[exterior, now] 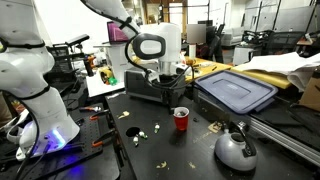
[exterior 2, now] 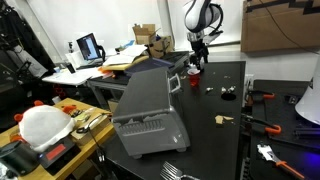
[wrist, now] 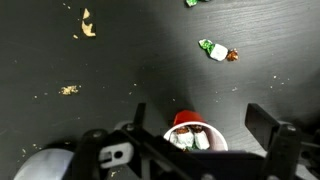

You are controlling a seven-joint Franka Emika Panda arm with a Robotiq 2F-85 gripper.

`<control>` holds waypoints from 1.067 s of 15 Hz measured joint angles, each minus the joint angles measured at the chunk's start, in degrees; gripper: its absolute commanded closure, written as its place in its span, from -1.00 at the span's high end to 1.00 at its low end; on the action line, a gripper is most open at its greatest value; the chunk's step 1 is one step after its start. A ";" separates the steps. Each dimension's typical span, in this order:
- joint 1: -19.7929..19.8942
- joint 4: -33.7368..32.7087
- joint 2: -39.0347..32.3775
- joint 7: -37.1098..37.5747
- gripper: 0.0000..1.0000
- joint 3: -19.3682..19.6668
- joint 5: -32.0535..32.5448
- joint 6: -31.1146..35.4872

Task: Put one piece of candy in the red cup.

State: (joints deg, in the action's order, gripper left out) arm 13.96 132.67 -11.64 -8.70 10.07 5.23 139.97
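The red cup (wrist: pixel 186 122) stands upright on the black table, seen from above in the wrist view, with wrapped candy (wrist: pixel 188 140) lying inside it. My gripper (wrist: pixel 200 110) is open and empty, with one finger on each side above the cup. In both exterior views the gripper (exterior: pixel 166 74) (exterior 2: pixel 197 52) hangs over the table close to the cup (exterior: pixel 181 119) (exterior 2: pixel 194 70). A loose green-wrapped candy (wrist: pixel 214 49) lies on the table beyond the cup, and another (wrist: pixel 192 2) lies at the frame's top edge.
A grey toaster oven (exterior 2: pixel 150 110) stands on the table. A grey kettle (exterior: pixel 236 150) sits near the front, a blue-lidded bin (exterior: pixel 236 90) beside it. Scattered candies (exterior: pixel 134 131) (exterior 2: pixel 222 119) lie on the black tabletop (exterior: pixel 195 155), which has pale tan chipped patches.
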 measured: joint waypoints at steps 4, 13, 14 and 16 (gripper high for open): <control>-0.83 -0.51 5.11 0.00 1.00 -0.01 0.02 -7.40; -0.72 -2.90 18.14 -2.27 1.00 2.05 0.04 -24.82; -0.71 -2.91 19.39 -2.32 1.00 2.22 0.05 -26.15; -0.72 -2.91 21.21 -2.54 1.00 2.38 0.08 -28.06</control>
State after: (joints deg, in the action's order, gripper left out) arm 13.24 129.77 9.57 -11.24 12.45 5.30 111.91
